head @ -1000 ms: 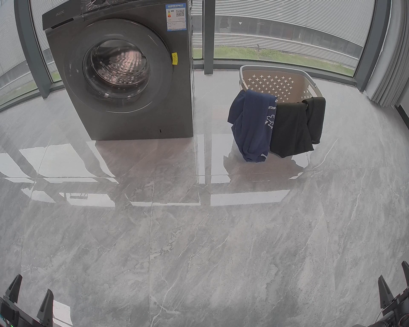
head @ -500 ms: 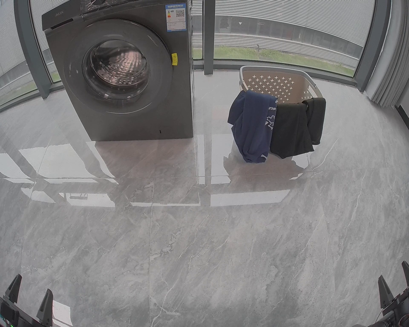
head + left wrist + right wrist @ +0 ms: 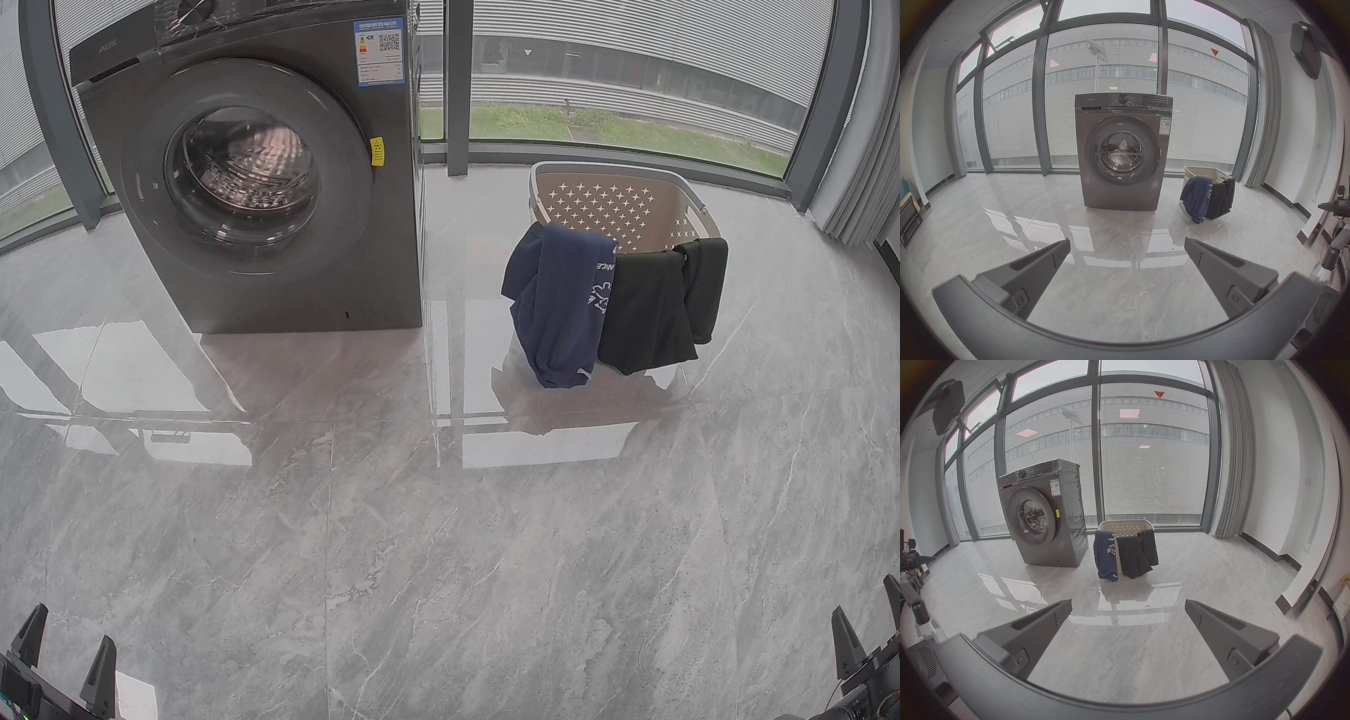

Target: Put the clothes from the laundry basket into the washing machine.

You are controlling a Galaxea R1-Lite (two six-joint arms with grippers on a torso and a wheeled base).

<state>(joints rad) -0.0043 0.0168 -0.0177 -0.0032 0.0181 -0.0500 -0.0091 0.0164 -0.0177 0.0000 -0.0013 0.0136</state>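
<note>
The whole head view has shifted since a second ago: the laundry basket (image 3: pixel 697 194) and everything around it now sit lower and a little larger, while both grippers hold the same corners of the picture. I read this as the camera and the robot rolling nearer, not as anything moving on the floor. Relative to the basket nothing has changed. The blue garment (image 3: pixel 562 300) is draped over the basket's near rim and hangs down its outer wall. The black garment (image 3: pixel 647 309) hangs over the same rim just beside it, on the robot's right, with another dark piece (image 3: pixel 708 281) at the basket's right corner. The washing machine (image 3: pixel 384 187) stands near the basket on the robot's left, its round drum window (image 3: pixel 242 173) facing the robot; I cannot tell whether the door is open or glazed shut. The left gripper (image 3: pixel 1125 242) and the right gripper (image 3: pixel 1126 603) are both well apart from the basket, on the robot's side of it, each with its fingers spread wide and nothing between them. For the task, this looks like the approach only. No garment is taken yet and all the clothes are at the basket, so the robot probably needs to close in further before an arm can reach the rim.
</note>
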